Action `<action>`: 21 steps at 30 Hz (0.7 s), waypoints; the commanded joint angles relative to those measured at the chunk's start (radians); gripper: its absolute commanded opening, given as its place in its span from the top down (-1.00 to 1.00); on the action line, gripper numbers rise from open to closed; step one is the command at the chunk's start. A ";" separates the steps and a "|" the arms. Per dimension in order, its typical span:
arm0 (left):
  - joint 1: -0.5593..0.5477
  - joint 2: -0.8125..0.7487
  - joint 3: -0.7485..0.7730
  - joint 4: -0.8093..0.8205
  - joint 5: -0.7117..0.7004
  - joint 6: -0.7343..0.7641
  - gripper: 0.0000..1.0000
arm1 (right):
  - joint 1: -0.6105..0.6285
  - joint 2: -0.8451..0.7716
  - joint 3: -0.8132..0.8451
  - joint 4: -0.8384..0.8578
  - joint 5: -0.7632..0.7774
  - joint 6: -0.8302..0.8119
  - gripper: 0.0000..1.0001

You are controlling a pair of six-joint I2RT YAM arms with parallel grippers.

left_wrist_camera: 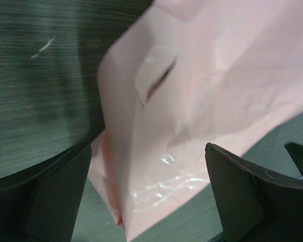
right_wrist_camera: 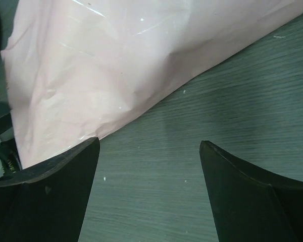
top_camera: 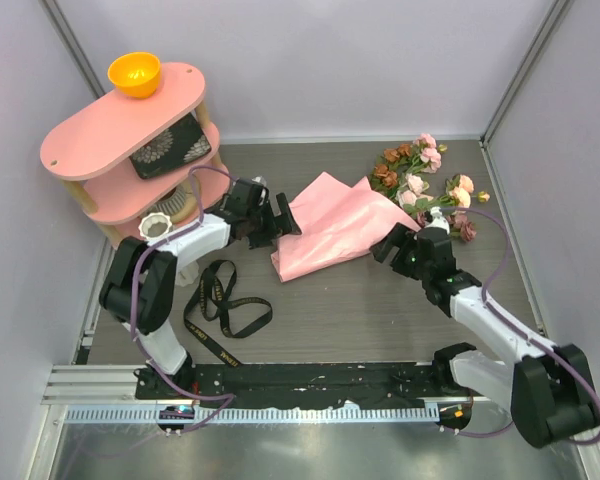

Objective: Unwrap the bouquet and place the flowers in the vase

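Two grippers, your left gripper (top_camera: pixel 283 225) and right gripper (top_camera: pixel 388 243), stand jaws apart, flanking the crumpled salmon-pink paper sheet (top_camera: pixel 335 225).

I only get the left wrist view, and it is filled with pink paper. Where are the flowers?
Observer: The flowers lie at the far right, blooms clear of the pink paper.
Operator: And the vase?
Observer: The vase stands upright at the far left, against the pink shelf unit.
Operator: Is the right gripper holding anything?
Observer: No, it is open and empty, at the paper's right edge.
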State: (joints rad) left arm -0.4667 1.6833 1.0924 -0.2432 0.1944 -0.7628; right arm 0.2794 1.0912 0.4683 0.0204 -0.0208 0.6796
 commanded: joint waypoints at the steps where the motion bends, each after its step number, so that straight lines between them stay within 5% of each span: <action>1: 0.011 0.075 0.041 0.114 0.013 -0.043 -1.00 | -0.005 -0.180 0.015 -0.100 -0.007 -0.015 -0.72; 2: 0.013 0.097 0.031 0.149 0.025 -0.061 -0.99 | -0.005 -0.210 0.035 -0.128 -0.001 -0.020 -0.72; 6: 0.014 0.113 -0.011 0.371 0.164 -0.095 -0.24 | -0.005 -0.338 0.046 -0.201 0.016 -0.014 -0.71; 9: 0.005 0.015 -0.150 0.632 0.223 -0.132 -0.05 | -0.005 -0.404 0.055 -0.215 0.065 -0.018 -0.71; 12: -0.041 -0.103 -0.230 0.677 0.231 -0.031 -0.11 | -0.006 -0.424 0.090 -0.258 0.102 -0.023 -0.71; 21: -0.265 -0.304 -0.396 0.680 0.332 0.123 -0.70 | -0.005 -0.491 0.223 -0.307 0.220 -0.063 -0.71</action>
State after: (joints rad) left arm -0.6441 1.4311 0.7471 0.3626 0.4393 -0.7387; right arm 0.2790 0.6319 0.5934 -0.2829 0.1116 0.6571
